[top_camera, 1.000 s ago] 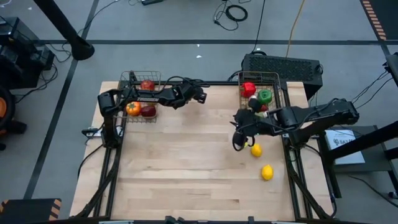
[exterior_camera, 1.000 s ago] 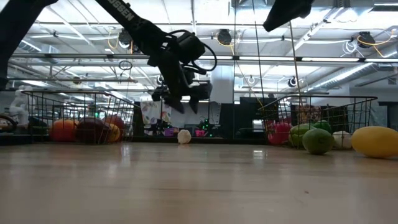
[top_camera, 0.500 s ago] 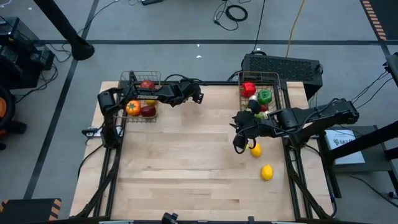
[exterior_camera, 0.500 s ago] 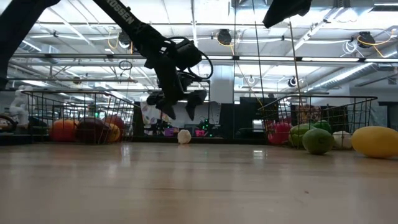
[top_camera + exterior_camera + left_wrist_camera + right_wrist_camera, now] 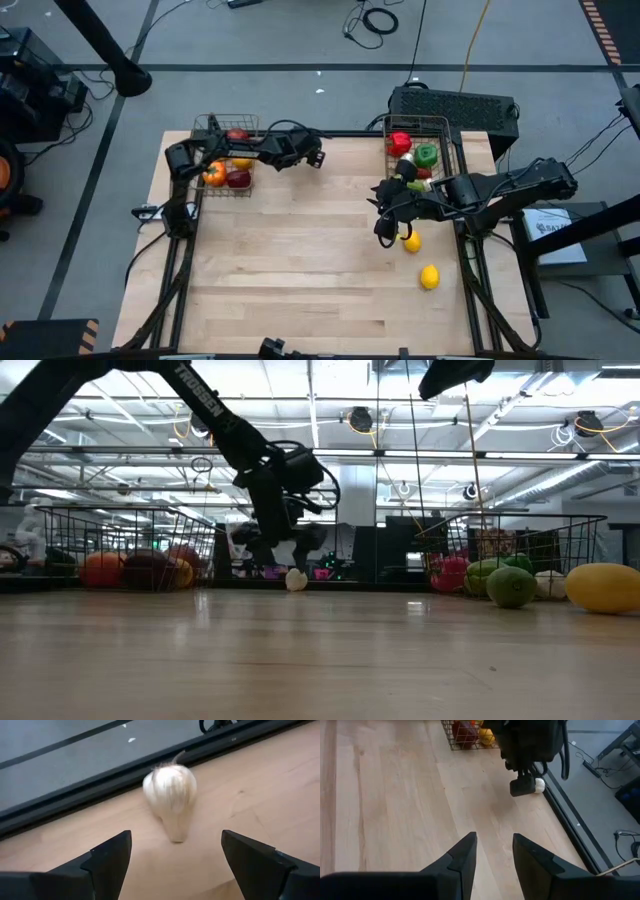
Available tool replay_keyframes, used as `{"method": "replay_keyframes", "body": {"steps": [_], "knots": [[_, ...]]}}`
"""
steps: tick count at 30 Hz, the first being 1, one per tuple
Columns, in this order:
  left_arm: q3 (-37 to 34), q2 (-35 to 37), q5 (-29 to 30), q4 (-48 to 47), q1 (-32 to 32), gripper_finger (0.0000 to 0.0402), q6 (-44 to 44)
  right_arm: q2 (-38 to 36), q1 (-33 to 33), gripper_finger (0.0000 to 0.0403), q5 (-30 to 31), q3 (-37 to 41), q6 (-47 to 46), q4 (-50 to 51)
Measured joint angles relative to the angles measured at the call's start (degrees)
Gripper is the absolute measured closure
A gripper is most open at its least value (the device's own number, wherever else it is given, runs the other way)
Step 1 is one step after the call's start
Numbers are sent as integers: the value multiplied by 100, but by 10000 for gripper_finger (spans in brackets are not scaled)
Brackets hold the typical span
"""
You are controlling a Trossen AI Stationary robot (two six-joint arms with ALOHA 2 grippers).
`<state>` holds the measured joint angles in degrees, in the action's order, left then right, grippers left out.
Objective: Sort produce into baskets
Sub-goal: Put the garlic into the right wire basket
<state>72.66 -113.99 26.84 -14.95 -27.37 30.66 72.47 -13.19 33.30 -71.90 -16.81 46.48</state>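
A white garlic bulb (image 5: pixel 170 790) lies on its side on the wooden table close to the far edge, also seen as the garlic (image 5: pixel 296 579). My left gripper (image 5: pixel 175 855) hangs just above and in front of it, open, one finger on either side, touching nothing; it is the left gripper (image 5: pixel 314 157) in the high view. My right gripper (image 5: pixel 493 855) stands high over the table's right half, its fingers a narrow gap apart with nothing between them. Two lemons (image 5: pixel 411 241) (image 5: pixel 429 277) rest on the table near it. The left basket (image 5: pixel 213 124) holds an orange pepper and red apples; the right basket (image 5: pixel 444 124) holds red and green peppers.
Both wire baskets stand at the table's far edge, one at each corner. A black rail (image 5: pixel 75 795) runs along the far edge just behind the garlic. A dark box (image 5: pixel 455 105) sits behind the right basket. Bare wood (image 5: pixel 290 260) fills the middle and near part.
My left gripper has come down toward the garlic and tipped more steeply downward, ending just above the bulb. The garlic and the right arm have stayed where they were.
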Motion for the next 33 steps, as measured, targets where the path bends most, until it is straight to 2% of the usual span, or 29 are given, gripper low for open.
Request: {"method": "replay_keyframes", "body": {"steps": [17,26,33], "knots": [[-2,-306,-23,295,-29,87,202,0,-2,284,-4,0,39,9],[0,-306,-89,241,-71,105,354,0,-4,284,-4,0,39,7],[-2,-306,196,263,-29,107,402,0,-4,284,-4,0,56,4]]}}
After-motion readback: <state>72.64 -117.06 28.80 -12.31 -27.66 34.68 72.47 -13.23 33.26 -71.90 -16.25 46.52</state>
